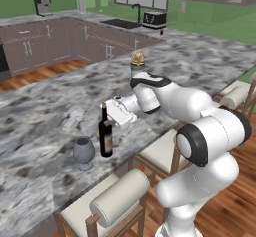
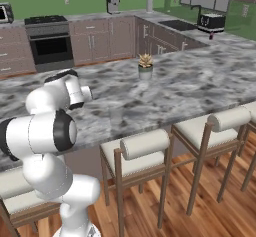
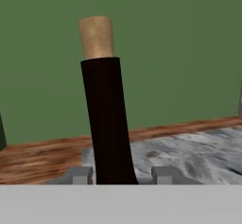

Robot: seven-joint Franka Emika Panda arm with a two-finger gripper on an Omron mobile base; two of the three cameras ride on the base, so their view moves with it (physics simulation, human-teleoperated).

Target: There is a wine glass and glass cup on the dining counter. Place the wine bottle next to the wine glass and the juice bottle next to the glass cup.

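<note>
A tall dark wine bottle [image 1: 105,140] with a pale label round its body stands upright on the long grey-and-white marbled dining counter [image 1: 45,116], close to the counter's near edge. Just to its left, standing apart from it by a small gap, is the clear greyish stemmed wine glass [image 1: 83,152], shorter than the bottle, its foot on the stone.

The white arm reaches in from the right, and its two-finger gripper [image 1: 106,110] sits at the bottle's neck. From the camera on the hand, the dark neck [image 3: 108,124] with its tan cork [image 3: 97,36] rises between the two small grey finger tips [image 3: 81,175], one on each side and close against the glass. The claw is drawn in narrow around the neck and has hold of the wine bottle. The bottle's base appears to rest on the counter, though I cannot tell for certain whether it is touching or a hair above.

Further along the counter, to the right and well away from the bottle, a small spiky potted plant [image 2: 145,64] stands on the stone. White-cushioned wooden stools [image 2: 139,153] line the near side of the counter. Across the room, on the far worktop beside the black sink [image 1: 120,24], a small reddish bottle [image 1: 161,31] stands near a toaster [image 1: 154,18], too small to make out clearly.
</note>
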